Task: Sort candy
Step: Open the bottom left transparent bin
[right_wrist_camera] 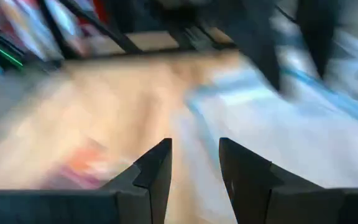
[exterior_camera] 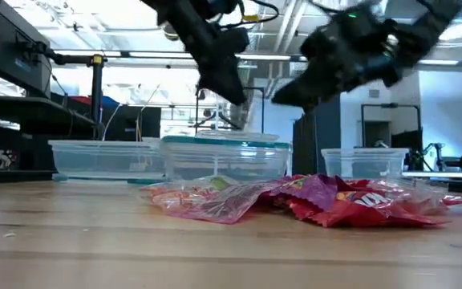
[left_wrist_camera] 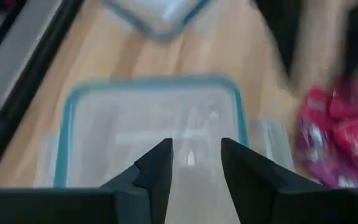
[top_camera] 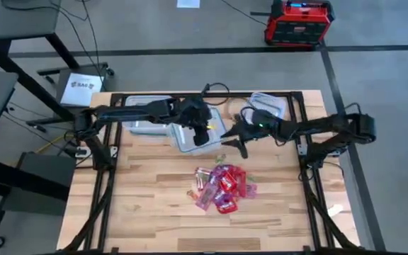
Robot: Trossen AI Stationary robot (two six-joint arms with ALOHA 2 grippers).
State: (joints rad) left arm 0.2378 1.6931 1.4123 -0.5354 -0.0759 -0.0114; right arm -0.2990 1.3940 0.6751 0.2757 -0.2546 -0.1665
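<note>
While poised above the middle clear container, left gripper parted, nothing between the fingers, bluish rim directly beneath. Right gripper likewise parted and empty, raised off the wooden table, just beside that container's edge. Candy heaped in a red and pink pile on the wood, near and in front of both grippers, untouched. Two further clear containers behind.

Overhead looks down; low view level; both share candy.
</note>
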